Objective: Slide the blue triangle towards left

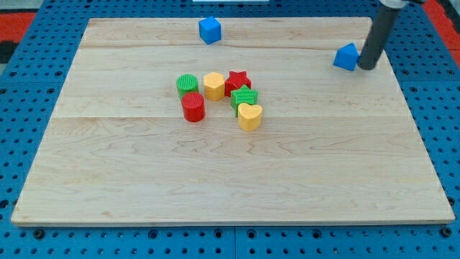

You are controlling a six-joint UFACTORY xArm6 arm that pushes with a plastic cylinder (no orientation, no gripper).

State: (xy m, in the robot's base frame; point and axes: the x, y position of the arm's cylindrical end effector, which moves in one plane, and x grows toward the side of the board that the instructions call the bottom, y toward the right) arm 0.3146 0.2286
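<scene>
Wooden bench [230, 180]; no containers on it and no claw fitted, so no claw state applies. Centre cluster, near to far: yellow heart [249, 116], red cylinder [192, 107], green block [244, 98], green cylinder [187, 85], yellow block [213, 85], red star [238, 81]. Far right: blue triangle [346, 57], my tip [366, 67] just beside its right. Far: blue cube [210, 30].

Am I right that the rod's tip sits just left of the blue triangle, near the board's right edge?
Not quite: in the camera view my tip sits just right of the blue triangle, not left. The pair is indeed near the board's right edge.
</scene>
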